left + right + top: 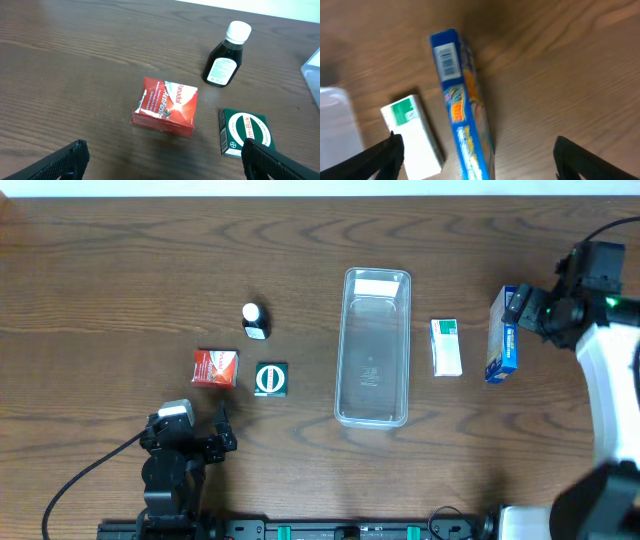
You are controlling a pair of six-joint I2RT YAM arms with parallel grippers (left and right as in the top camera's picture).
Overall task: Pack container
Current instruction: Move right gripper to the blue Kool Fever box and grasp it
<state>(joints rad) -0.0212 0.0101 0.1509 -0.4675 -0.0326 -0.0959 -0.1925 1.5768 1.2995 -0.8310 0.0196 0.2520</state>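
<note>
We see a table of dark wood grain, smooth, with a soft sheen. The container looks to us like clear plastic, smooth and glossy. The red box is card with a shiny finish; the green box is card too, less shiny. The bottle is dark and glossy, glass or plastic we cannot tell, with a paper label and a smooth white cap. The blue box is printed card, and the left gripper has fingers of matt black
</note>
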